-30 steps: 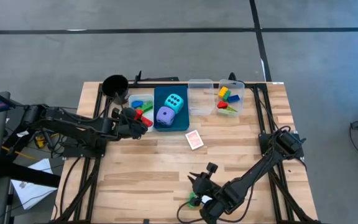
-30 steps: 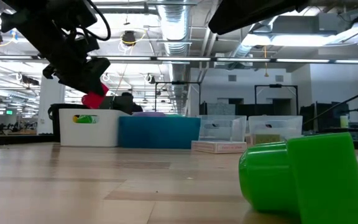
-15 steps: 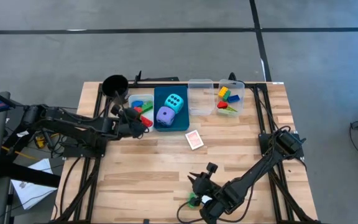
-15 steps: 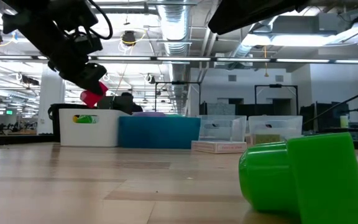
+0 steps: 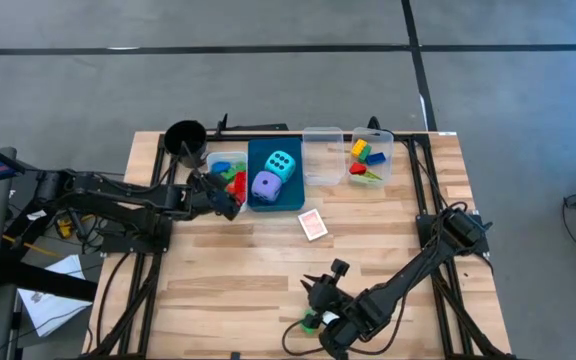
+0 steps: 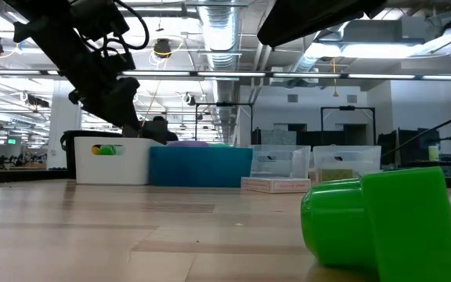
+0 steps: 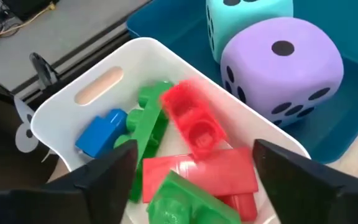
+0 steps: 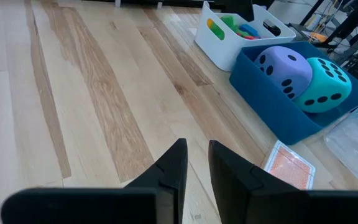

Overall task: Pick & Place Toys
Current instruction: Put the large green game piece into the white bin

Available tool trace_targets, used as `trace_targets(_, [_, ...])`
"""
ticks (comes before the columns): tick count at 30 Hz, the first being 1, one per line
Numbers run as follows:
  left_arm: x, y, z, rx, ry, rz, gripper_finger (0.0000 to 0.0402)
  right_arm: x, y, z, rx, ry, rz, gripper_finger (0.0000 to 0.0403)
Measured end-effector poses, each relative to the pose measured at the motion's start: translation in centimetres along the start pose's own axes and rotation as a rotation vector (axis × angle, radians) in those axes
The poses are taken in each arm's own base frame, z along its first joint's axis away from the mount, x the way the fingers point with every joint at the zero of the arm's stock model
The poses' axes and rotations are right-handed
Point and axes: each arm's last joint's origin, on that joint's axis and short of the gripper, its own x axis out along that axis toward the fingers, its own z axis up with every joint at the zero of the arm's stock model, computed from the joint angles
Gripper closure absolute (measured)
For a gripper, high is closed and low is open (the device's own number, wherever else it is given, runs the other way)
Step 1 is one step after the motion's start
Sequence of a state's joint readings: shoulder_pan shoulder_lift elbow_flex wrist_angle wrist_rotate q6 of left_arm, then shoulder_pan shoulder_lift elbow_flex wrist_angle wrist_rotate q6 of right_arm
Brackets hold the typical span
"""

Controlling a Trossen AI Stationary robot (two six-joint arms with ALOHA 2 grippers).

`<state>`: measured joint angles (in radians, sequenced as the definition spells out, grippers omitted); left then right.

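Hovering over the white bin (image 5: pixel 226 170), our left gripper (image 7: pixel 194 180) has its fingers spread wide with nothing between them. Just past its fingertips we see a red brick (image 7: pixel 191 118) blurred above the bin's contents: green bricks (image 7: pixel 148 127), a blue brick (image 7: pixel 101 132) and a flat red piece (image 7: pixel 197 176). Beside the white bin, the blue bin (image 5: pixel 275 196) holds the purple die (image 7: pixel 281 68) and the cyan die (image 7: pixel 247 11), touching each other. Near the blue bin a small card (image 5: pixel 312 224) lies on the table (image 5: pixel 208 290). Farther along the row, a clear bin (image 5: pixel 371 160) holds more coloured bricks. Our right gripper (image 8: pixel 194 163) hovers over the table's near edge, fingers nearly closed, with a green brick (image 6: pixel 382 223) beside it.
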<state>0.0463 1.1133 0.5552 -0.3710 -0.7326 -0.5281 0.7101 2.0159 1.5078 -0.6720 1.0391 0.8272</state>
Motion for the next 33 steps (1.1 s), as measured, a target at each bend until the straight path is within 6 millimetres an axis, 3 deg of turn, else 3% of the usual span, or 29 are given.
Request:
trace_targets(6, [0.0,-0.3,0.3,-0.029,-0.005,-0.053,0.0037,-0.1,0.1,0.0,-0.033,-0.002,0.003,0.0342])
trace_targets(11, [-0.7,-2.2,1.3,-0.055,-0.001,-0.437,0.0029,-0.6,0.3,-0.2,-0.082,-0.007,0.016,0.0342])
trace_targets(16, [-3.8,-5.1,2.6,-0.01,-0.157,-0.901,0.0043,-0.9,0.4,-0.4,-0.087,-0.009,0.023,0.0342])
trace_targets(21, [-7.8,-8.0,1.6,0.097,-0.31,-1.144,0.0054,-0.8,0.5,-0.3,-0.082,-0.007,0.027,0.0342])
trace_targets(26, [-9.8,-10.3,-0.1,0.093,-0.379,-1.163,0.0051,-0.9,0.6,-0.3,-0.063,-0.007,0.039,0.0342])
trace_targets(33, [-8.7,-12.9,-2.9,0.133,-0.344,-1.077,0.005,0.2,0.2,0.1,0.014,0.046,0.052,0.0342])
